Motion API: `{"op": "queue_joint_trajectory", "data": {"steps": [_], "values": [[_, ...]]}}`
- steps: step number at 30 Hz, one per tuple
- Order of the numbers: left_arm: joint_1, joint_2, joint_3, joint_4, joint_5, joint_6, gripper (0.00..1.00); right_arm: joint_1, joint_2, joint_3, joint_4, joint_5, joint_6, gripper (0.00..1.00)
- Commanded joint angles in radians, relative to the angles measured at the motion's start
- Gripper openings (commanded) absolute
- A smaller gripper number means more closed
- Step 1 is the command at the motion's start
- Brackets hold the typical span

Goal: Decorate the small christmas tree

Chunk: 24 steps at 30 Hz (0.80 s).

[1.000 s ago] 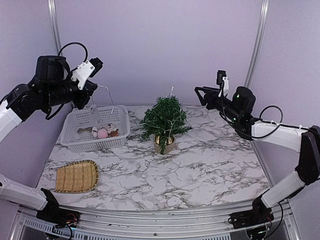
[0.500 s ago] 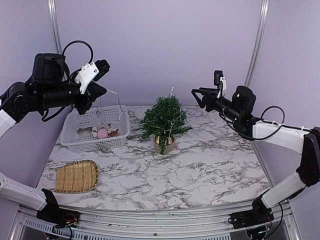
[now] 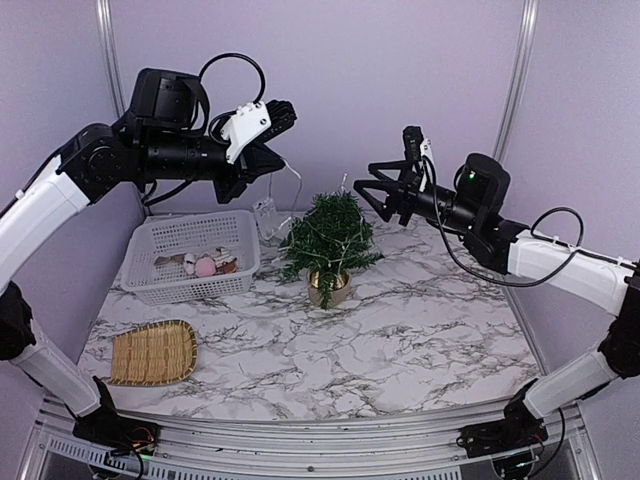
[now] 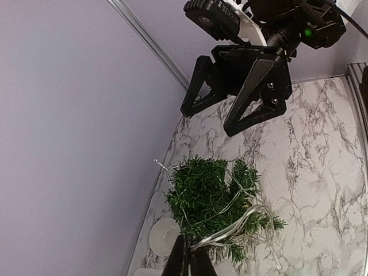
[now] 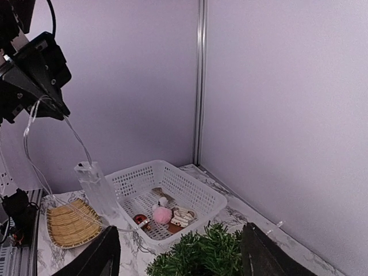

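The small christmas tree (image 3: 330,238) stands upright in its round tan pot (image 3: 328,288) near the middle of the marble table (image 3: 430,340), a little toward the far edge. Thin strands of wire already lie across its dark green branches.

The left gripper (image 3: 278,152) is raised above and to the left of the tree, over the gap between it and the white plastic basket (image 3: 190,290). Its 2 fingers are pressed together on a thin string-light wire (image 4: 230,221). From the pinch the wire loops down to a loose end beside the tree, and a clear battery box (image 5: 95,188) hangs on it, between basket and tree. Whether the box's lower end touches the table cannot be told.

The right gripper (image 4: 208,122) hovers above and just to the right of the treetop, pointing toward the left arm. Its jaws are partly open and hold nothing, and it is apart from both the tree and the wire.

In the basket lie a few small ornaments, among them a pink pom-pom (image 3: 205,266); the others are too small to name. A woven bamboo tray (image 3: 152,352) sits on the table near the left front corner, well apart from the tree. A small white round dish (image 4: 165,236) lies just behind the tree.
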Motion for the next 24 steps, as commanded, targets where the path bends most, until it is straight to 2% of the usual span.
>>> {"op": "queue_joint_trajectory", "data": {"steps": [1,8,12,15,18,22,24], "values": [[-0.016,0.061,0.084,0.025,0.107,0.043,0.00,0.055,-0.024,0.078,-0.065,-0.074,-0.113,0.68],[-0.037,0.153,0.160,0.027,0.088,0.066,0.00,0.165,-0.009,0.159,-0.171,-0.076,-0.217,0.65],[-0.046,0.187,0.185,0.031,0.075,0.078,0.00,0.191,-0.008,0.169,-0.190,-0.077,-0.217,0.71],[-0.056,0.220,0.210,0.033,0.037,0.098,0.00,0.201,-0.001,0.188,-0.209,-0.093,-0.210,0.80],[-0.065,0.245,0.232,0.038,0.003,0.114,0.00,0.209,0.006,0.200,-0.227,-0.090,-0.209,0.80],[-0.069,0.266,0.245,0.043,-0.023,0.127,0.00,0.209,0.003,0.205,-0.231,-0.076,-0.202,0.76],[-0.070,0.272,0.251,0.046,-0.026,0.131,0.00,0.210,0.004,0.208,-0.236,-0.034,-0.197,0.67]]}}
